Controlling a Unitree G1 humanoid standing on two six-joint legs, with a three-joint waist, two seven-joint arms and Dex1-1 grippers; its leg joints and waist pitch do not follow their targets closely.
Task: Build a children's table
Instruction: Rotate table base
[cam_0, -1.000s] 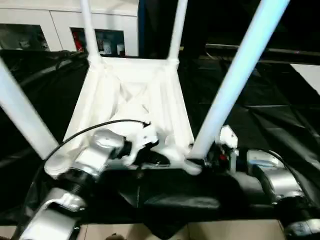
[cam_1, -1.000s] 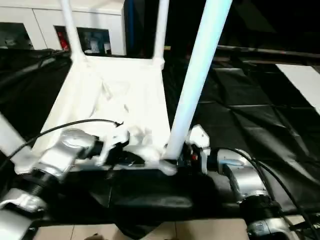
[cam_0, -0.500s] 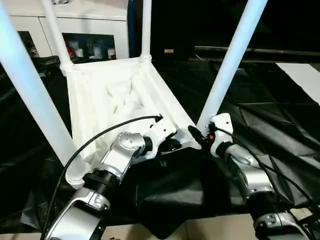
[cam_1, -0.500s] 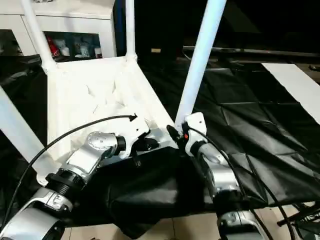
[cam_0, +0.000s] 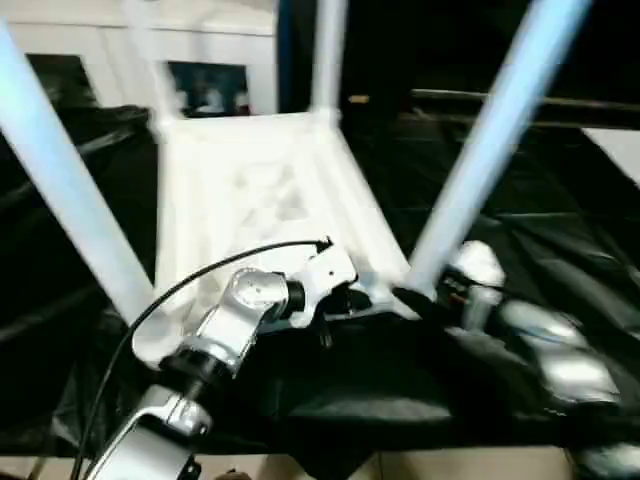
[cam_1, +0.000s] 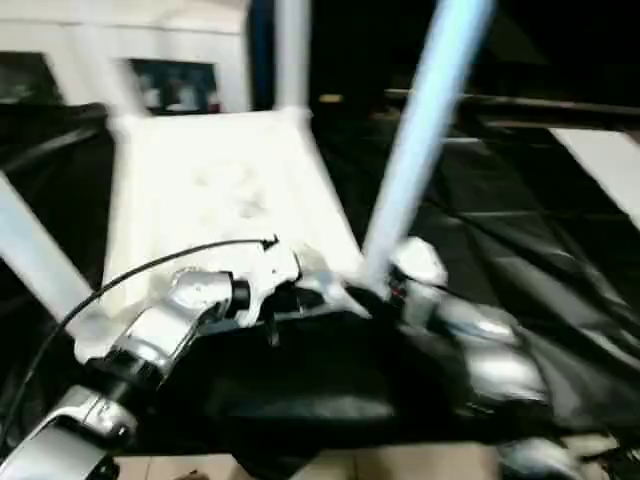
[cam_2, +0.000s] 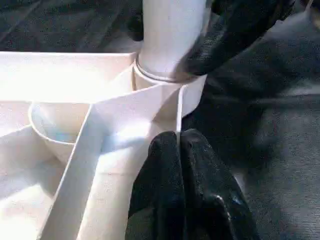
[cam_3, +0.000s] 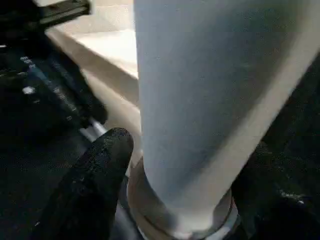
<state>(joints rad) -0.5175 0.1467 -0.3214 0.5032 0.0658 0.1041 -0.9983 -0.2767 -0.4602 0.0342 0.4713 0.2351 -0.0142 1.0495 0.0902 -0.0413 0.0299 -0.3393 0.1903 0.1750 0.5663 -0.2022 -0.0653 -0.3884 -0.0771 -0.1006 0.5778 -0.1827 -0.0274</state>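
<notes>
The children's table lies upside down on the black sheet, its ribbed white tabletop (cam_0: 250, 190) facing up. Several white legs stand in its corner sockets, among them the near right leg (cam_0: 490, 150) and the near left leg (cam_0: 60, 170). My left gripper (cam_2: 178, 145) is shut on the tabletop's thin rim wall beside the near right socket (cam_2: 167, 80). My right gripper (cam_3: 186, 147) is open, with one black finger (cam_3: 100, 175) on each side of the near right leg (cam_3: 200, 90) just above its socket.
A crumpled black sheet (cam_0: 560, 200) covers the work surface around the tabletop. White cabinets (cam_0: 60, 40) stand behind it, and a flat white board (cam_0: 620, 145) lies at the far right. A black cable (cam_0: 200, 275) arcs over my left forearm.
The camera has shifted and the picture has blurred. My right gripper's fingers have spread wider around the leg's base. The left gripper stays on the rim.
</notes>
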